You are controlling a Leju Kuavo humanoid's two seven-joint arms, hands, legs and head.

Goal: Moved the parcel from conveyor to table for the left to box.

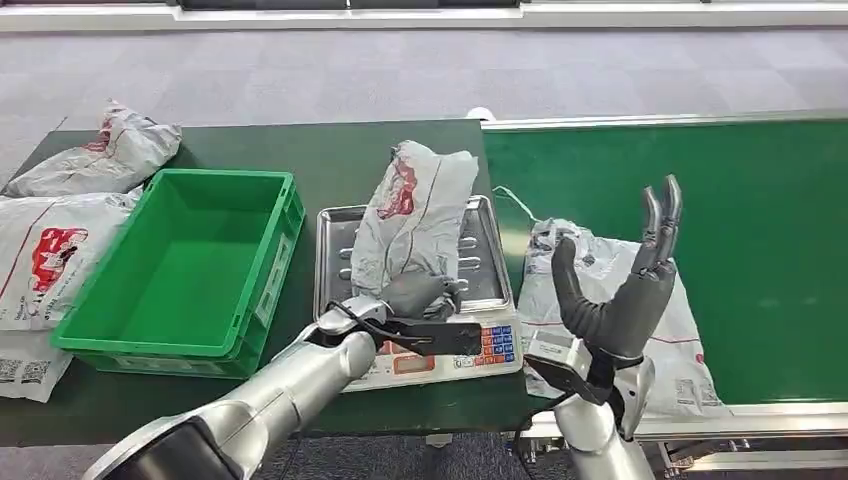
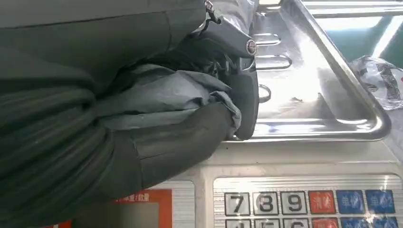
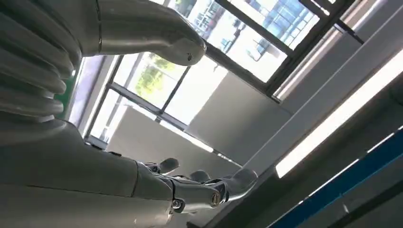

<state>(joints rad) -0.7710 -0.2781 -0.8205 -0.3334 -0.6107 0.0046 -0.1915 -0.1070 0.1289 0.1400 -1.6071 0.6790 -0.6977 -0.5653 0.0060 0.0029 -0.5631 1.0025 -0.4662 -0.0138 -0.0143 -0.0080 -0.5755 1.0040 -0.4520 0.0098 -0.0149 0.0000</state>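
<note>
A grey parcel with a red print lies lengthwise on the steel tray of a scale at the table's middle. My left hand grips the parcel's near end at the tray's front edge. In the left wrist view, the crumpled grey wrap is pinched between the thumb and fingers of that hand over the tray. My right hand is raised, fingers spread upward and holding nothing, above a second pale parcel on the conveyor's near edge. The right wrist view shows the same hand with its fingers apart.
An empty green crate stands left of the scale on the dark table. Three more parcels lie at the far left. The green conveyor belt runs along the right, edged by a metal rail. The scale's keypad faces me.
</note>
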